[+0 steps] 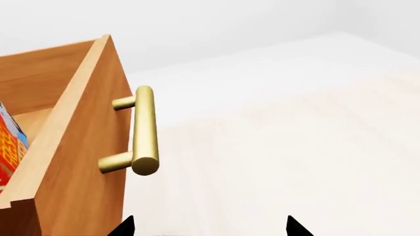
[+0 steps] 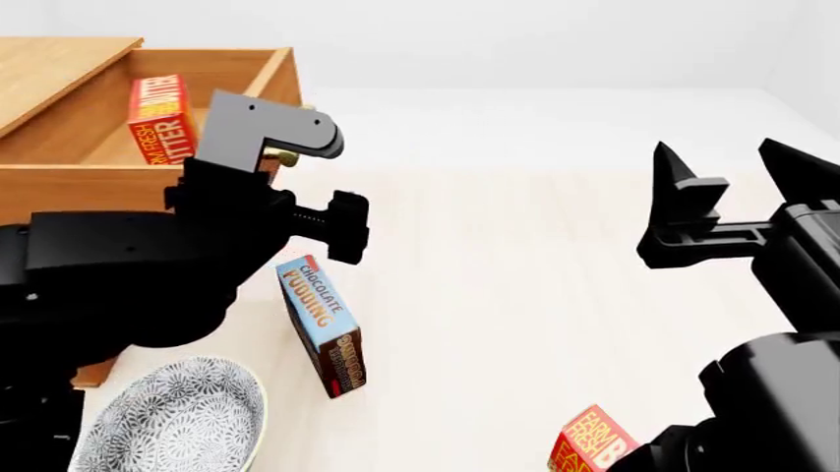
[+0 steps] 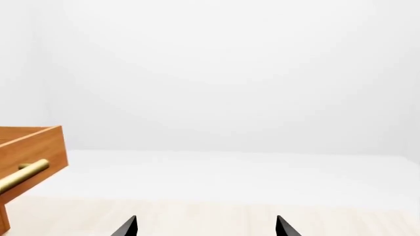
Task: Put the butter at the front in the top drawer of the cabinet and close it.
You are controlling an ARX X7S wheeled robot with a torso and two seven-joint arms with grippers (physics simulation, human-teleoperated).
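- The top drawer (image 2: 157,108), a light wood box with a round brass bar handle (image 1: 144,130), stands open at far left; the butter (image 2: 161,118), a red-orange carton, sits inside (half hidden in the left wrist view).
- Left end effector (image 1: 210,227): spread, empty; only black tips show.
- Right end effector (image 2: 735,182): spread, empty.
- A second butter carton (image 2: 593,442) is cut off at the near edge of the pale desk (image 2: 525,275).

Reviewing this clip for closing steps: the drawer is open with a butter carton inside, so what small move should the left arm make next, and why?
Probably ease the left gripper to the left against the brass handle to start pushing the top drawer shut. A butter carton already sits inside, the drawer is pulled out, and the handle lies just to the left of the open, empty fingers. The right gripper is open, off to the side.
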